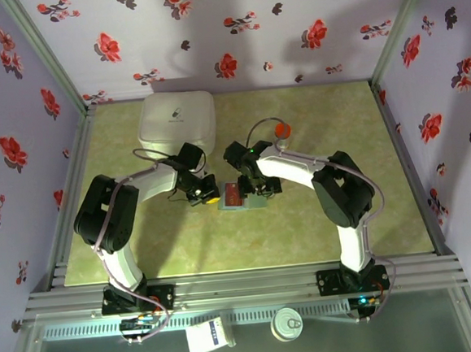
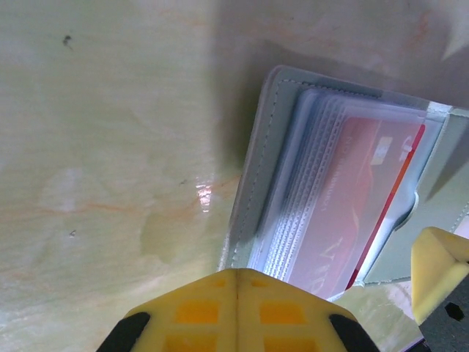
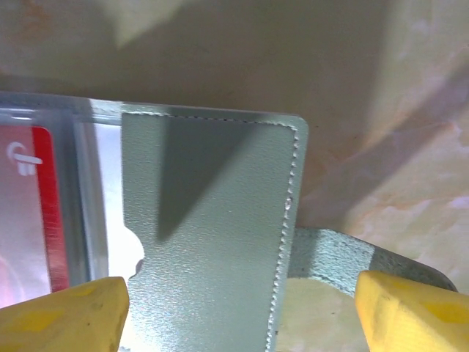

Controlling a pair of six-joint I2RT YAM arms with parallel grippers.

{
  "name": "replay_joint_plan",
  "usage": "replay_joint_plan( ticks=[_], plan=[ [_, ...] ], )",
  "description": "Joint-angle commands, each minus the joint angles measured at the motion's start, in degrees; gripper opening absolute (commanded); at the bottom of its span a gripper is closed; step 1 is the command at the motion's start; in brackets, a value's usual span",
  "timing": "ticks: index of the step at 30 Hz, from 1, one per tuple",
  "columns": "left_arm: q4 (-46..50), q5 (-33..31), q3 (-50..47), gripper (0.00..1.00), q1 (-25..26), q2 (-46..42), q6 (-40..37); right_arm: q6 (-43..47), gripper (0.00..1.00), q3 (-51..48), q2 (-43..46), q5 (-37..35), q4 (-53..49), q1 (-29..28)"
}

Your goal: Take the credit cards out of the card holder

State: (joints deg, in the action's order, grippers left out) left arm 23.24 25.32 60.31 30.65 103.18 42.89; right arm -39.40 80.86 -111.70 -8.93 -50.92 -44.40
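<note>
Step in hand, as I judge it: grip a card and draw it out of the open card holder (image 2: 256, 161) while the other arm anchors the holder. None is out yet. To do it well, the left tool (image 2: 236, 287), pads pressed together with nothing between them, should bear down on the holder's near edge. In the left wrist view its tip sits right at that edge; touching or just off it, cannot tell. The right tool (image 3: 238, 323) has its fingers spread wide and holds nothing. It should shift off the flap onto an exposed card end, pinch thin and flat, then pull along the sleeve opening rather than upward, or the whole holder may lift. Risk: catching sleeve plastic along with the card. Credit cards (image 2: 359, 198): one red card shows through the top of the clear sleeves (image 2: 300, 191); whether more sit beneath, cannot tell. The holder lies open and flat on the bench (image 2: 110, 147), between the two arms in the top view, left tool at its left end, right tool over its right half. In the right wrist view the grey-teal flap (image 3: 212, 220) lies between the spread fingers. The red card's edge is beside the finger at frame left, and the other finger stands clear of the flap's stitched edge.
</note>
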Motion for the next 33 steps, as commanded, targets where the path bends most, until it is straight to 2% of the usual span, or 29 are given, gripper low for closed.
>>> replay_joint_plan(
  ticks=[1, 6, 8, 9, 19, 25, 33],
  plan=[
    [0.1, 0.9, -0.4, 0.0, 0.4, 0.2, 0.0, -0.2, 0.83, 0.4, -1.6, -2.2, -1.9, 0.6],
    [-0.2, 0.9, -0.5, 0.0, 0.3, 0.3, 0.2, 0.6, 0.86, -1.3, -2.2, -0.4, 1.4, 1.3],
    [-0.3, 1.0, -0.4, 0.0, 0.3, 0.4, 0.2, 1.3, 0.98, -2.6, -1.9, 0.2, 3.4, 1.4],
    [-0.4, 1.1, -0.4, 0.0, 0.3, 0.4, 0.2, 1.3, 0.99, -3.5, -1.8, 0.4, 4.5, 1.5],
    [-0.8, 0.9, -0.8, 0.0, 0.2, -0.3, 0.5, 0.9, 0.93, -9.6, -2.2, 6.0, 12.9, 3.4],
    [-0.7, 0.8, -1.0, 0.0, 0.0, -1.5, 0.6, 3.8, 0.91, -11.7, -2.3, 8.5, 17.9, 4.4],
    [-0.3, 0.5, -1.1, 0.0, -0.3, -4.0, 1.0, 8.9, 0.87, -7.5, -1.3, 6.5, 12.9, 5.6]
  ],
)
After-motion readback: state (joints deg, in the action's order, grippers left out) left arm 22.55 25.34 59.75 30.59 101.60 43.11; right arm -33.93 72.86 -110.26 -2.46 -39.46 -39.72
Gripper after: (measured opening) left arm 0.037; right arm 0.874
